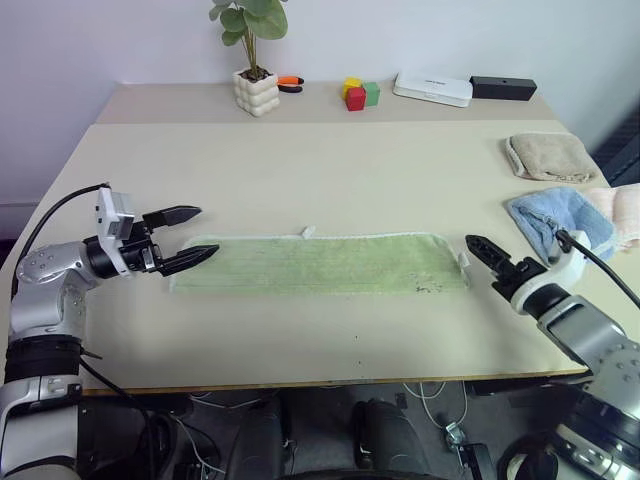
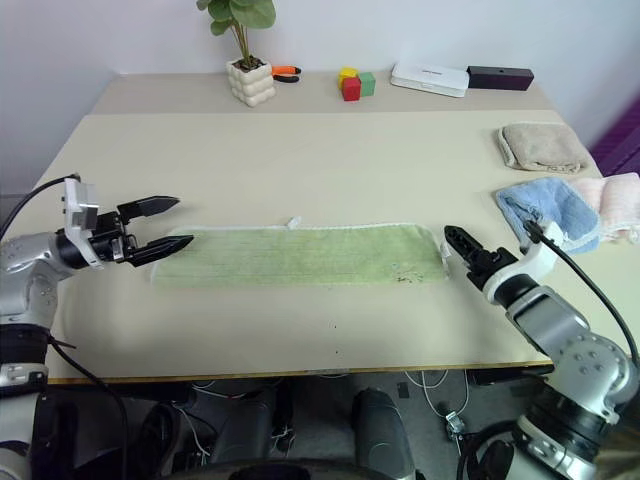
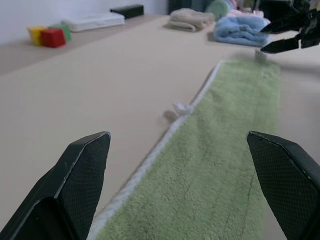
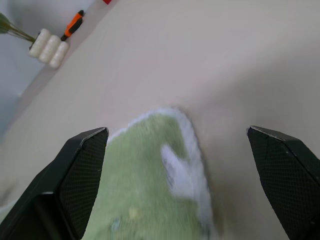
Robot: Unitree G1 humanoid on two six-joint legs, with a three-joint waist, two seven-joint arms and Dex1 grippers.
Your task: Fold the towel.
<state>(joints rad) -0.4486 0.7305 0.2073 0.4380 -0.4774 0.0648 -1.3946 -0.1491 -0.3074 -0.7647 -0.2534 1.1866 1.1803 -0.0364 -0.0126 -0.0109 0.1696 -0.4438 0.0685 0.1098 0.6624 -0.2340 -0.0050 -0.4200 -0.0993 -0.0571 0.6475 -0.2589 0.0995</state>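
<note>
A: Where did we have the towel (image 1: 320, 264) just then?

B: It lay flat on the table (image 1: 300, 170) as a long narrow strip, already doubled lengthwise by the look of it, running from one gripper to the other. Our left gripper (image 1: 187, 238) hung just off its left end with the fingers spread wide and nothing between them. Our right gripper (image 2: 459, 242) sat just off the right end, its fingers also apart and empty, as the right wrist view showed.

A: So what could have gone wrong from there?

B: As we judged it, mostly the next pinch. The strip was two layers, and if we had caught only the top layer at a corner, the fold would have peeled open as we carried it across. The small loop tag (image 1: 308, 232) on the far edge could also have snagged a fingertip.

A: And the neighbours?

B: The light blue towel (image 1: 553, 217) lay close behind our right gripper, with the beige folded towel (image 1: 549, 155) beyond it. A wide swing of that arm might have dragged the blue one onto our strip.

A: Anything on the left?

B: Less. The plant pot (image 1: 256, 92) and the coloured blocks (image 1: 360, 94) stood well apart at the back. The real worry was uneven ends, because one gripper lifting before the other would have skewed the cloth.
</note>
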